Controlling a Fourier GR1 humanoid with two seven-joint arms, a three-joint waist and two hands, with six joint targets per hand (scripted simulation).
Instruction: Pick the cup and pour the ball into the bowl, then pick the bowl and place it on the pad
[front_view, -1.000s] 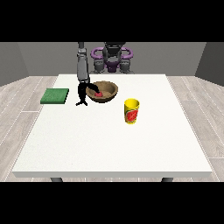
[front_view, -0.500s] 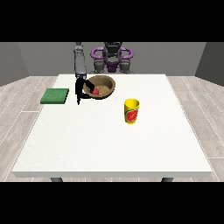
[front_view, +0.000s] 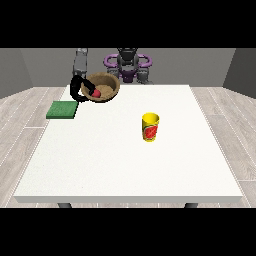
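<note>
The fingers (front_view: 84, 95) of the hand at the view's left (front_view: 77, 90) are curled round the near-left rim of the bowl (front_view: 102, 87), gripping it, with the thumb side hooked over the edge. The bowl is brown and round, held up off the tabletop (front_view: 125, 155) and tilted, so its open mouth faces partly toward the camera and partly upward; being round, it has no clear long axis. Inside it, close to the gripping fingers, lies the red ball (front_view: 95, 93). The bowl hangs over the far-left part of the tabletop, near the far edge and just in from the left corner.

The grey arm (front_view: 80, 62) rises from that hand toward the robot's body (front_view: 128, 62), which stands behind the far edge at its middle. The other hand is not in view; whether its fingers are open or closed cannot be told.

The green pad (front_view: 63, 109) lies flat at the left edge of the tabletop, just nearer the camera than the bowl and apart from it. The yellow cup (front_view: 150, 127) stands upright, mouth up, its long axis vertical, near the middle of the tabletop, slightly right of centre, well apart from the bowl and pad.
</note>
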